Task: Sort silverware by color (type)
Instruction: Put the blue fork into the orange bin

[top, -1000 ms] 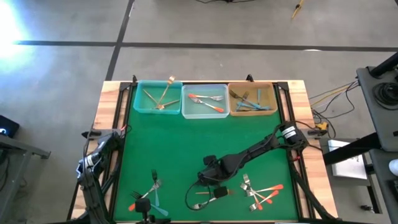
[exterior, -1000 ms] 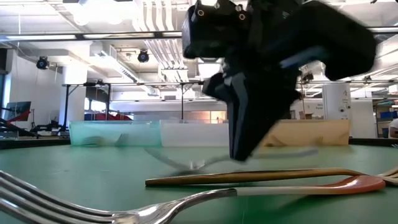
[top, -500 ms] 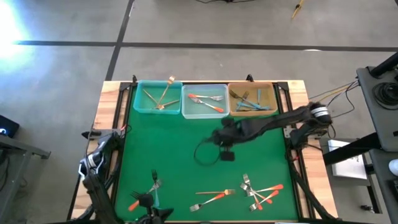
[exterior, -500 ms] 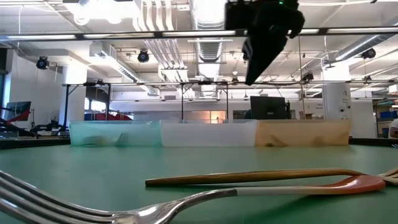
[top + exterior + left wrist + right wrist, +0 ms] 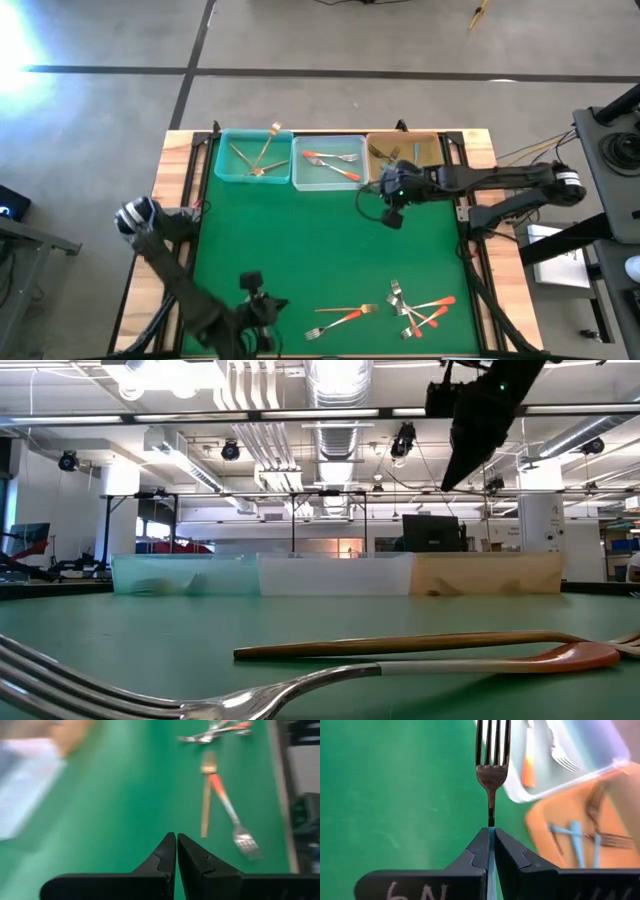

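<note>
My right gripper (image 5: 391, 210) hangs high over the mat, just in front of the tan bin (image 5: 428, 150), and is shut on a teal-blue-handled fork (image 5: 491, 770). The low view shows this gripper (image 5: 468, 440) well above the bins. My left gripper (image 5: 262, 318) is over the table's near-left part, where the arm hides the forks below it. Its fingers (image 5: 176, 842) are shut with nothing between them. A gold fork (image 5: 345, 309) and an orange-red-handled fork (image 5: 338, 322) lie flat near the near edge. Several more forks (image 5: 420, 308) lie in a pile to their right. My right gripper pinches the fork's teal-blue handle (image 5: 491, 849) between its two fingers. The fork lies along the fingers, its dark neck and tines sticking out past the fingertips. It is lifted clear of the mat.
Three bins stand in a row at the far edge: a teal bin (image 5: 228, 170) with gold forks, a clear bin (image 5: 325, 180) with orange-red-handled forks, and the tan bin with teal-blue-handled forks. Bare green mat (image 5: 300, 240) spans the middle. A cable loops below the right arm.
My right gripper has risen from the mat near the gold and orange-red forks. It has travelled toward the far right, carrying the teal-blue fork to the tan bin's near side. My left arm has swung out from the near-left edge over the left fork pile, its gripper moving toward the far side.
</note>
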`<state>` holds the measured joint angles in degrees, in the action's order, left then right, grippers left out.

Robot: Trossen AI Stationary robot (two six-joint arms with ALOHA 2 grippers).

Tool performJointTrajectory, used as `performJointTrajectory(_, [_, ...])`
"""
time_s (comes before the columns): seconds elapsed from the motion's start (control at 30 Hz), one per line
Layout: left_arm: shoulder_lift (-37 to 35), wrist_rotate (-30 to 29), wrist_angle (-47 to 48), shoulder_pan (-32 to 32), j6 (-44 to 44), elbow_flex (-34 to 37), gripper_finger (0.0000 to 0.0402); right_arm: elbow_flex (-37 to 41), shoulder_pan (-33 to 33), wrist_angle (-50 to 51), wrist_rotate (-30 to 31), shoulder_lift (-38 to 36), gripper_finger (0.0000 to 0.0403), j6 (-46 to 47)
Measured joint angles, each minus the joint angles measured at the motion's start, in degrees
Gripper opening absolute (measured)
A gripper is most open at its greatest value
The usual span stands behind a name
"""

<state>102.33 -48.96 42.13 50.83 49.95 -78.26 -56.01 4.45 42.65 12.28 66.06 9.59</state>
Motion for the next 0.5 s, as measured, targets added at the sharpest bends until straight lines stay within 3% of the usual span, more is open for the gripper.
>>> performJointTrajectory(0.13, [-7.1,11.6,-31.5,-4.6,-18.1,14.8,0.0000,1.8,4.2,-0.2,1.9,-2.0,0.0009,-4.0])
performJointTrajectory(0.23, [-10.7,17.8,-50.2,-7.6,-26.6,22.8,0.0000,2.1,8.0,-0.2,4.5,-2.3,0.0009,-9.1])
performJointTrajectory(0.37, [-13.8,19.9,-61.7,-9.8,-29.7,29.6,0.0000,2.2,14.5,-0.2,4.3,-2.1,0.0009,-15.7])
performJointTrajectory(0.5, [-15.9,20.0,-63.8,-10.1,-29.8,31.8,0.0000,2.3,21.5,-0.2,4.4,-1.7,0.0009,-19.9])
